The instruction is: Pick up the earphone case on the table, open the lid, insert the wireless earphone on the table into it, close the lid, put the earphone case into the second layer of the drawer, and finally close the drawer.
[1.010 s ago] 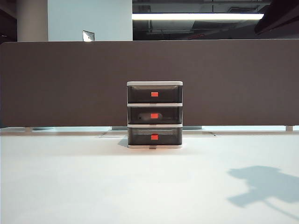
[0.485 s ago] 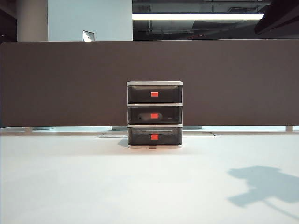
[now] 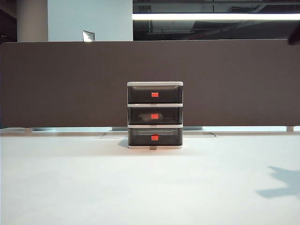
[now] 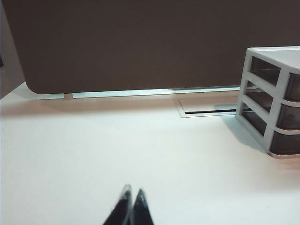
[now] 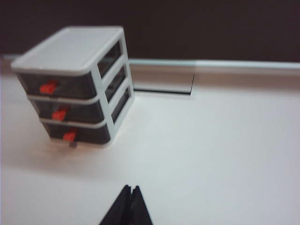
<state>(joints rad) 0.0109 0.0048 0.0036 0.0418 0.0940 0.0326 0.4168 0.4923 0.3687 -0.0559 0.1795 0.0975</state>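
The drawer [image 3: 155, 84] stands at the middle back of the table [image 3: 93, 187], with all three tiers pushed in. Its second layer [image 3: 165, 116] has a red-orange tab, and a pale rounded shape shows dimly through its smoky front; whether that is the earphone case I cannot tell. No earphone lies in view on the table. My left gripper [image 4: 132, 191] hangs shut and empty over bare tabletop, well away from the drawer [image 4: 267, 52]. My right gripper [image 5: 131, 188] is shut and empty too, back from the drawer's [image 5: 70, 47] front corner. Only a dark bit of the right arm [image 3: 295, 36] shows in the exterior view.
A tall dark partition [image 3: 70, 84] runs across behind the table. A narrow cable slot [image 4: 211, 111] is cut into the tabletop just behind the drawer unit. The right arm's shadow [image 3: 283, 183] falls at the table's right edge.
The right arm's shadow has slid to the right and shrunk at the frame's edge, and the dark arm at the top right has pulled mostly out of view. The drawer unit stayed as it was.
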